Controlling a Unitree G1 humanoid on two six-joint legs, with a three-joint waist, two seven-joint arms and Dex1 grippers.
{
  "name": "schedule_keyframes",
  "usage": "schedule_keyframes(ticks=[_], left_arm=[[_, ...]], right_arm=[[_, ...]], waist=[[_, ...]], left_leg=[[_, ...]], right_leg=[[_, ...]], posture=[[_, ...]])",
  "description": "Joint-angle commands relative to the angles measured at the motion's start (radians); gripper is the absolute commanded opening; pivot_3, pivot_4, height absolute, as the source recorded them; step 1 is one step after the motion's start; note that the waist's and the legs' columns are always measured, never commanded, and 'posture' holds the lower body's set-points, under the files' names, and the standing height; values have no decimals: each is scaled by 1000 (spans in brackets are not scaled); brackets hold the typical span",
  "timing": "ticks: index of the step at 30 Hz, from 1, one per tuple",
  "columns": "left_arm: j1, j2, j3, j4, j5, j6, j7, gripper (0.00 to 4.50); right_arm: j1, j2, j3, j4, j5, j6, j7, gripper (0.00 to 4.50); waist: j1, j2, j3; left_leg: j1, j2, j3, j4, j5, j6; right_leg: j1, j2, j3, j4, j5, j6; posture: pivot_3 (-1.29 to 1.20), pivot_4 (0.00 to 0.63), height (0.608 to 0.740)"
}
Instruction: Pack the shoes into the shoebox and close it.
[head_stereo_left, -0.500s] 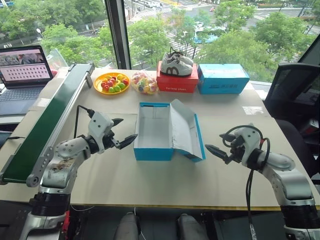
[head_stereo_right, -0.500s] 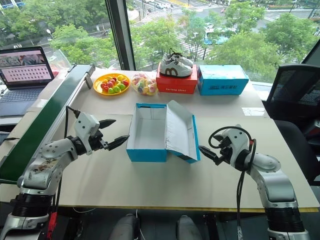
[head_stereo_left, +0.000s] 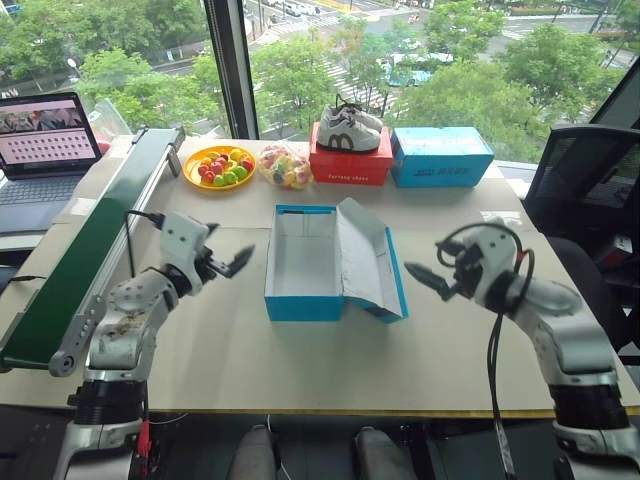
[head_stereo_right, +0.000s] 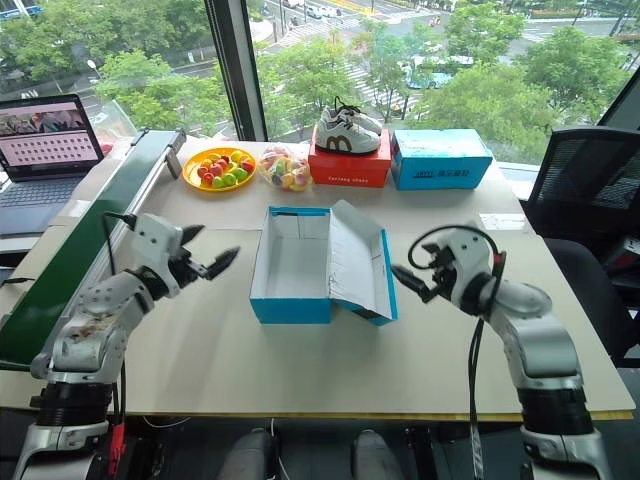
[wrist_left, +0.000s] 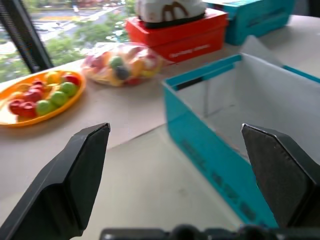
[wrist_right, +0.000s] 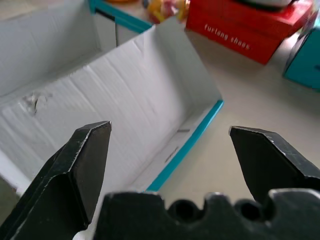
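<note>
Shoebox sits open mid-table, blue outside, white inside, nothing in it; hinged lid flopped open toward my right side, leaning outward. Red shoes — can't spot them in any view.

My left gripper hovers off the box's left side, near it but apart, fingers spread wide, holding nothing. Left wrist view: both black fingers far apart, box's blue wall and white interior between them, table under.

My right gripper hovers just beside the open lid's edge, not touching as far as I can tell, fingers spread wide too, holding nothing. Right wrist view looks onto the lid's white inner face, blue rim below it.

Back row by the window: orange plate of coloured balls, bag of sweets, red box with white-and-grey sneakers on top, second blue box closed, just beside the red one. Green conveyor runs along table's left edge, laptop beyond it. Black chair at right.
</note>
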Motion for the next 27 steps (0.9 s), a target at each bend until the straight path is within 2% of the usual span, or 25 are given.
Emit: schedule_keyframes(ticks=[1,8,12,19,27], left_arm=[[-21,31,128,23,16,-23,108,4500],[65,86,260,-8,-39,75,111,4500],[127,90,291,-45,-90,77,60,4500],[157,116,358,41,-105,40,44,4500],[139,153,427,166,-95,-5,81,4500]], right_arm=[[-83,48,18,10,15,-35,-3,4449],[-189,133,87,18,111,51,98,4449],[-224,190,148,-16,142,86,133,4449],[-203,267,234,-70,138,115,104,4449],[-215,281,286,-1,86,54,120,4449]], waist=[[1,0,0],[9,0,0],[8,-1,0],[9,-2,0],[7,-4,-1]], left_leg=[[0,0,0,0,0,0],[-4,0,0,-1,0,0],[-3,1,0,0,0,0],[-4,1,0,-1,0,-1],[-3,1,0,-1,0,-1]], right_leg=[[0,0,0,0,1,-3],[-2,-1,-2,0,4,-7],[-2,0,-3,1,4,-7],[-2,-1,-4,0,4,-8],[-3,-1,-5,1,4,-9]], posture=[[0,150,740],[0,150,740],[0,150,740],[0,150,740],[0,150,740]])
